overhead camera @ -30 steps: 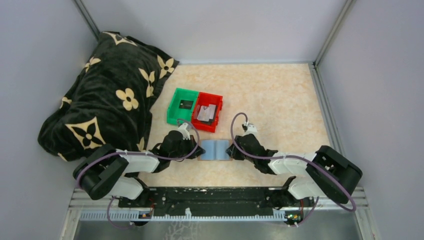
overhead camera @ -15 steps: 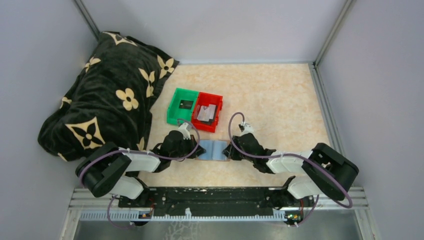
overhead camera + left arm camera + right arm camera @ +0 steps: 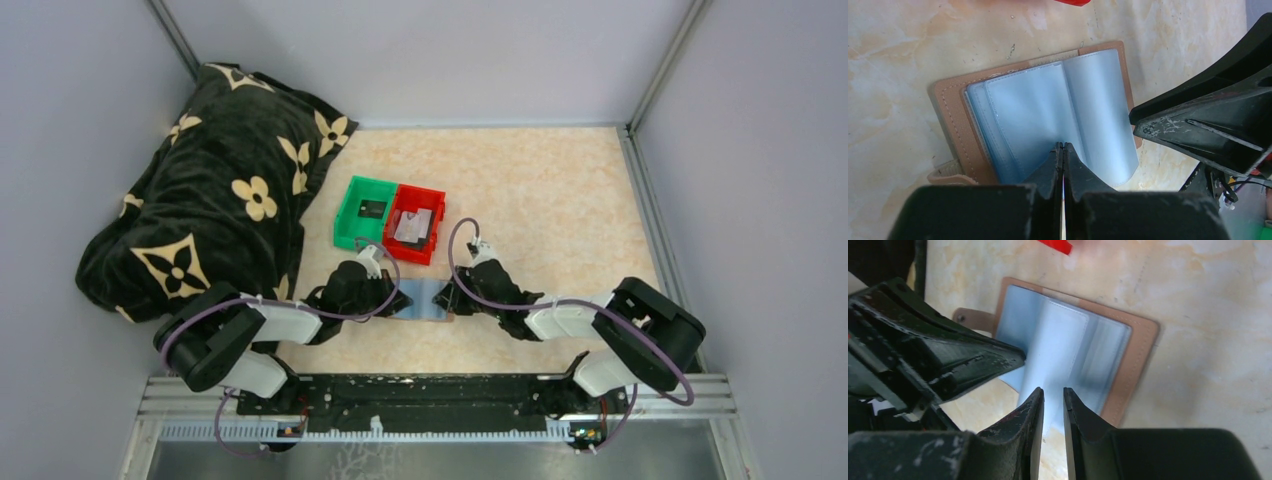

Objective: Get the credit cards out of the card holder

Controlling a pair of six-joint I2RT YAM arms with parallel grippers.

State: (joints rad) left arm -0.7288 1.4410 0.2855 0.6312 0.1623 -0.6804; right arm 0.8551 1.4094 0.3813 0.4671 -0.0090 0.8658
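The tan card holder point(image 3: 425, 299) lies open on the table between my grippers, its pale blue sleeves up point(image 3: 1048, 105) point(image 3: 1068, 345). No card shows in the sleeves. My left gripper point(image 3: 400, 296) point(image 3: 1063, 145) is shut, its tips resting on the blue sleeves near the fold. My right gripper point(image 3: 447, 297) point(image 3: 1053, 390) is open by a narrow gap, with the edge of a raised blue sleeve lying in that gap. A dark credit card point(image 3: 371, 209) lies in the green bin and a grey one point(image 3: 414, 226) in the red bin.
The green bin point(image 3: 351, 213) and the red bin point(image 3: 437, 222) stand side by side just behind the card holder. A black blanket with cream flowers point(image 3: 210, 190) is heaped at the left. Grey walls enclose the table.
My right gripper has moved left from beside the card holder onto its right half. The left gripper has stayed at the left half.
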